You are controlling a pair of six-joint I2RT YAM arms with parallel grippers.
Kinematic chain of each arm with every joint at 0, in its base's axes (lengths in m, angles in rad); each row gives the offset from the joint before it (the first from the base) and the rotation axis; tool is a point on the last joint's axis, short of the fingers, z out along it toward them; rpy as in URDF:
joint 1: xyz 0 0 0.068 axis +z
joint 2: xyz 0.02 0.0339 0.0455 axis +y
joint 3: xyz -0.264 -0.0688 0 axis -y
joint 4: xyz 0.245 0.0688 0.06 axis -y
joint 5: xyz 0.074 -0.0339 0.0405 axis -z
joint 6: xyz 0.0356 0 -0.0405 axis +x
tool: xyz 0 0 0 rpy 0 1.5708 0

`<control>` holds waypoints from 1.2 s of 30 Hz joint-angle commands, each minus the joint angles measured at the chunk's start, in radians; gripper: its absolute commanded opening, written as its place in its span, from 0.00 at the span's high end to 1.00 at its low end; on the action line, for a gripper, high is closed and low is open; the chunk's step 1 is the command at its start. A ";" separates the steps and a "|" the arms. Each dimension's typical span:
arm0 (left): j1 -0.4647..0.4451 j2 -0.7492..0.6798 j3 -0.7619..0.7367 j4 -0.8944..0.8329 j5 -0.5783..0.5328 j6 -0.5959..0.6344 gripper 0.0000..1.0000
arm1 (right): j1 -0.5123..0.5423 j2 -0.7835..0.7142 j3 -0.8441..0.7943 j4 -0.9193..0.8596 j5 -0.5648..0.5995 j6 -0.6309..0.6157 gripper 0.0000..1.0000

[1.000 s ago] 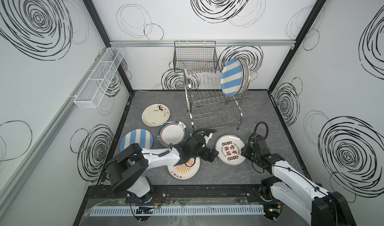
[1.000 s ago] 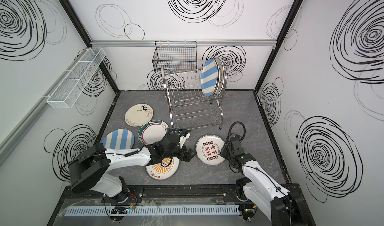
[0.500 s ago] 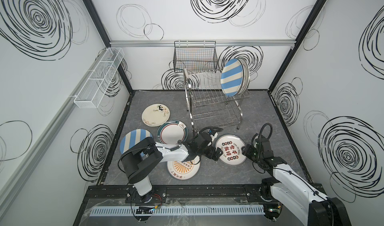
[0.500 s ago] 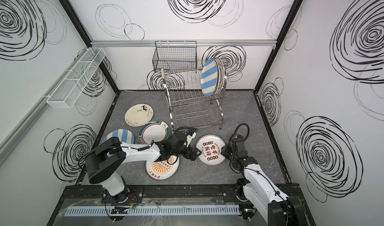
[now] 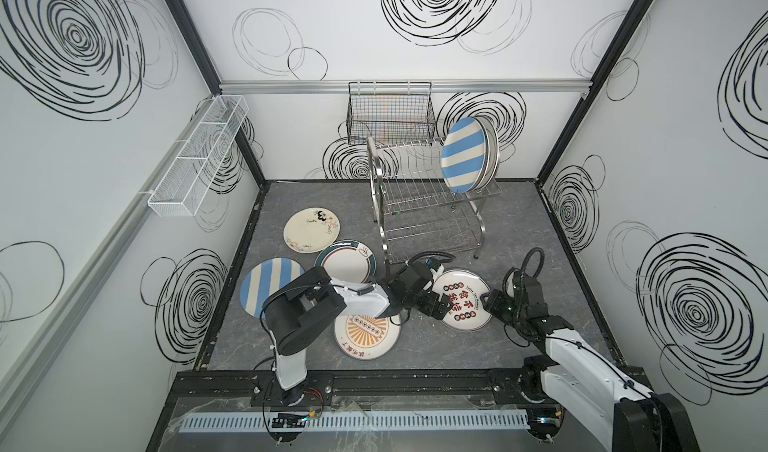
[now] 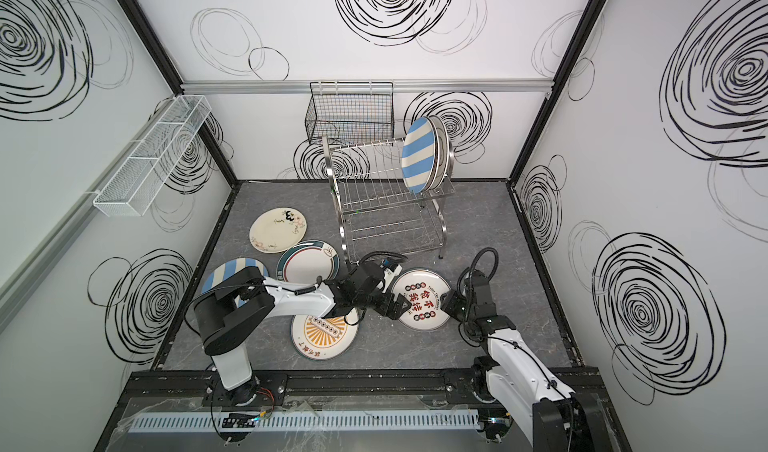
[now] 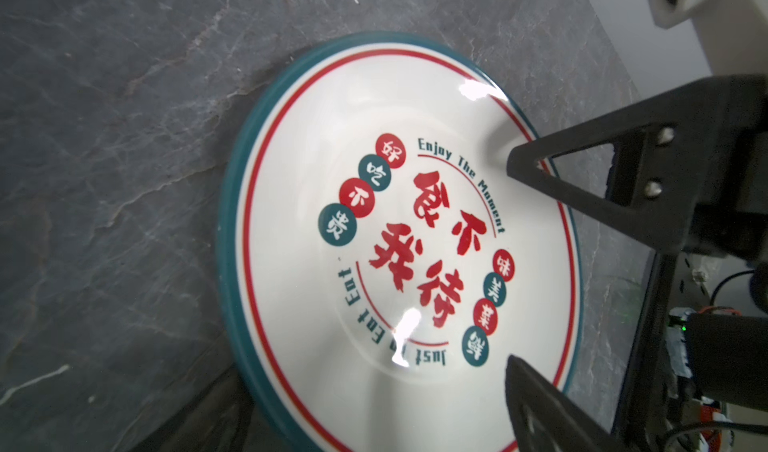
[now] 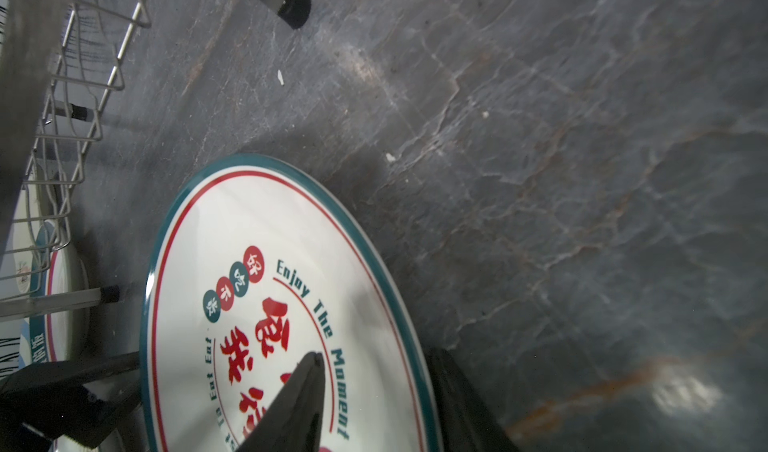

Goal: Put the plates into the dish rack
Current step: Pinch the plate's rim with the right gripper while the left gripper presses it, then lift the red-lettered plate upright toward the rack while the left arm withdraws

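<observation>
A white plate with red characters and a teal rim lies near the front of the grey floor. My left gripper is open, one fingertip over the plate's left part, the other at its rim. My right gripper is open and straddles the plate's right rim, with one finger over the face and one outside the rim. The dish rack holds a blue-striped plate upright at its right end, more plates behind it. On the floor lie an orange sunburst plate, a teal-rimmed plate, a cream flowered plate and a blue-striped plate.
A black wire basket hangs on the back wall behind the rack. A long white mesh tray is fixed to the left wall. The rack's front legs stand close behind the character plate. My left arm covers part of the striped and sunburst plates.
My left gripper has slid right from beside the sunburst plate onto the character plate's left part. The right gripper's jaws have narrowed around the plate's right rim.
</observation>
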 commanded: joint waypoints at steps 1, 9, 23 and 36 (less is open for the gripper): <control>-0.004 0.021 0.030 0.054 0.045 0.031 0.04 | -0.018 -0.029 -0.025 -0.007 -0.067 0.000 0.61; -0.010 0.033 0.018 0.080 0.089 0.038 0.04 | -0.073 -0.163 -0.032 0.006 -0.181 0.026 0.74; -0.036 -0.004 -0.013 0.110 0.094 0.022 0.04 | -0.094 -0.240 -0.010 -0.044 -0.225 0.002 0.87; -0.034 -0.131 -0.026 -0.003 0.040 0.002 0.04 | -0.097 -0.214 0.324 -0.362 -0.031 -0.141 1.00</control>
